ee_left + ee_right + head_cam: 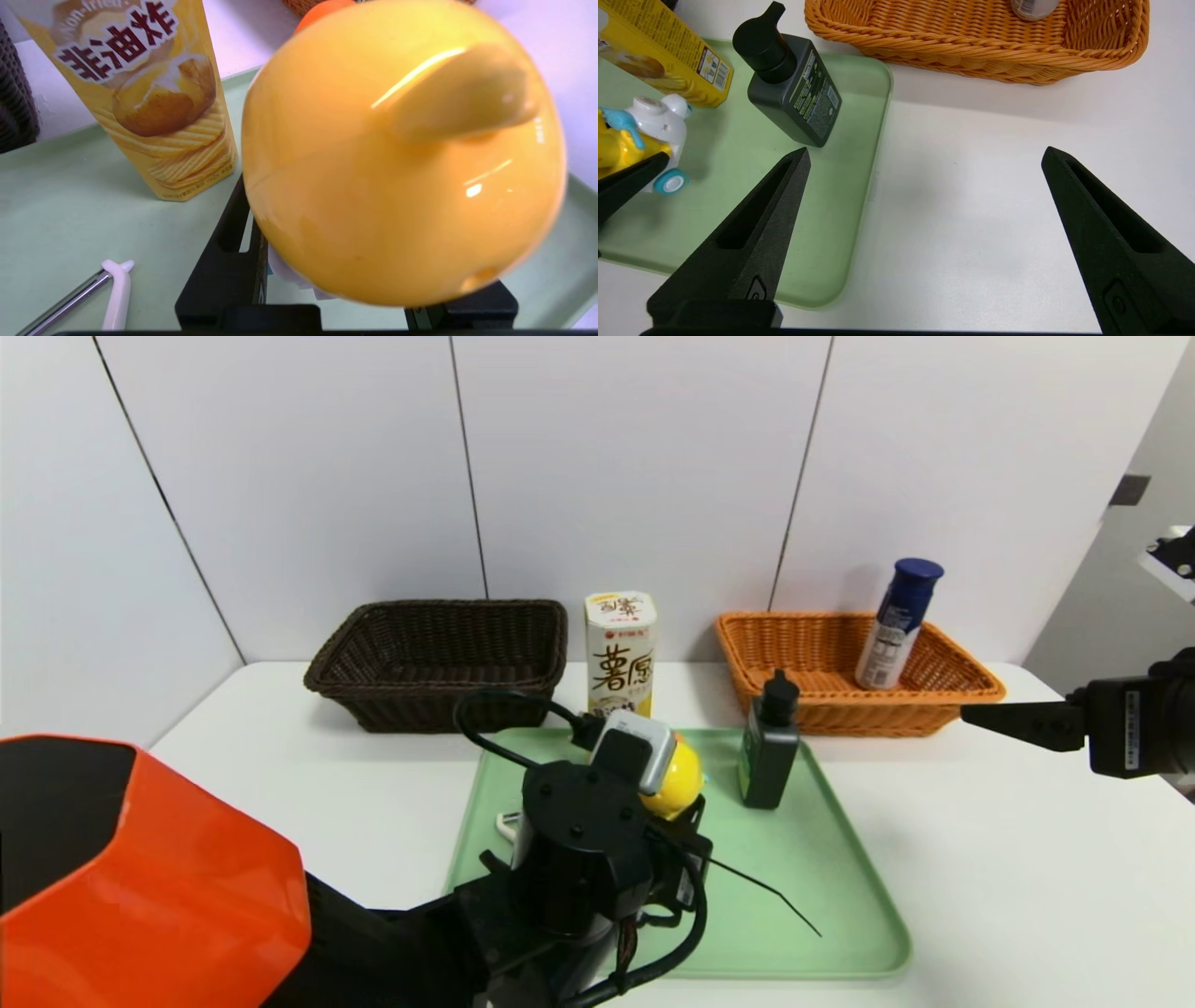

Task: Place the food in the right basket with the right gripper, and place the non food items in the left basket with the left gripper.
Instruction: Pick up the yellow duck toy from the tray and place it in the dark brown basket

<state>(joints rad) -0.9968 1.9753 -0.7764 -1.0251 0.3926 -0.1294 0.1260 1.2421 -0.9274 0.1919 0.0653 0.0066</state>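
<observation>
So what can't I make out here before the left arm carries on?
- Yellow toy: head view, mostly hidden behind the left wrist; left wrist view, too close to tell its shape.
- Left gripper: toy covers the jaw tips.
- Blue-capped bottle in the orange basket: right wrist view, cut off by the edge.

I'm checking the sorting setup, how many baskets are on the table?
2. The dark brown basket sits at the back left by the wall, empty as far as shown. The orange basket sits at the back right, with a blue-capped bottle standing inside.
</observation>
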